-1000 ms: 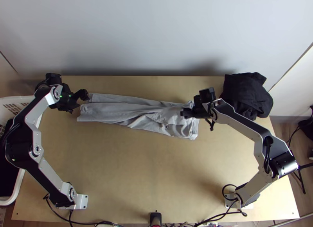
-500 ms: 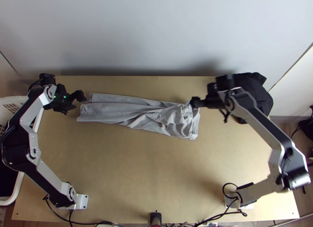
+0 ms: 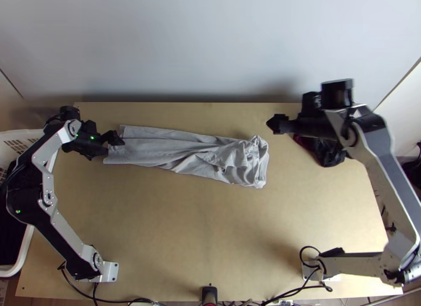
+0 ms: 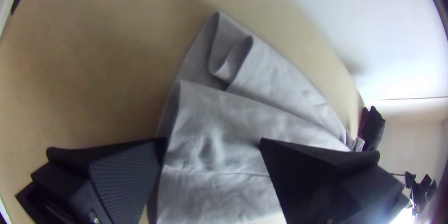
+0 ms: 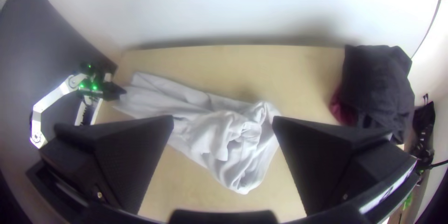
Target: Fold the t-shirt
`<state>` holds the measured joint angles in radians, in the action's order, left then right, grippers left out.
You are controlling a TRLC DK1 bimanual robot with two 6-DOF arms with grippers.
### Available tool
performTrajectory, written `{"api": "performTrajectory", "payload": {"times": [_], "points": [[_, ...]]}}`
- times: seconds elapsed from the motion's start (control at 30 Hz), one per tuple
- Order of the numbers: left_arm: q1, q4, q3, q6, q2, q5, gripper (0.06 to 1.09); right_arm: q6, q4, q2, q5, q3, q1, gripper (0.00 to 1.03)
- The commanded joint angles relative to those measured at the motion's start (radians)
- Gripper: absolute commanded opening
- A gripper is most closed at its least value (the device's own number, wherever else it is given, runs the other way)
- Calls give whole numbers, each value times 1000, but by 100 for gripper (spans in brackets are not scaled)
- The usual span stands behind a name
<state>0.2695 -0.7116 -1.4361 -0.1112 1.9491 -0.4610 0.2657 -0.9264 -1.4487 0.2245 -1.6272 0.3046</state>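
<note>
Blond wooden table (image 3: 210,232) beside a pale wall (image 3: 210,48), left pincer (image 3: 111,147) and right pincer (image 3: 271,124) wide apart-fingered.

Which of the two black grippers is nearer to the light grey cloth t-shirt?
The left gripper: its open fingers are at the flatter left end of the t-shirt, whereas the right gripper hangs clear of its bunched right end.

The left tool (image 3: 114,147) hides part of the grey shirt (image 3: 184,150).
</note>
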Motion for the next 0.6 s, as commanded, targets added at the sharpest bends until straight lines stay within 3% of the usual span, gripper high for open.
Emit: {"api": "performTrajectory", "payload": {"times": [0.0,0.2,0.43,0.57], "points": [[-7,-6,-46,15,77,-50,102,46,-104,48,6,-65,2,99],[-32,-6,-76,5,106,-53,102,113,-104,77,6,-53,41,99],[-38,-12,-103,-44,148,-105,102,121,-104,113,6,-43,27,98],[-55,-28,-89,-41,149,-120,78,121,-104,126,4,-54,22,98]]}}
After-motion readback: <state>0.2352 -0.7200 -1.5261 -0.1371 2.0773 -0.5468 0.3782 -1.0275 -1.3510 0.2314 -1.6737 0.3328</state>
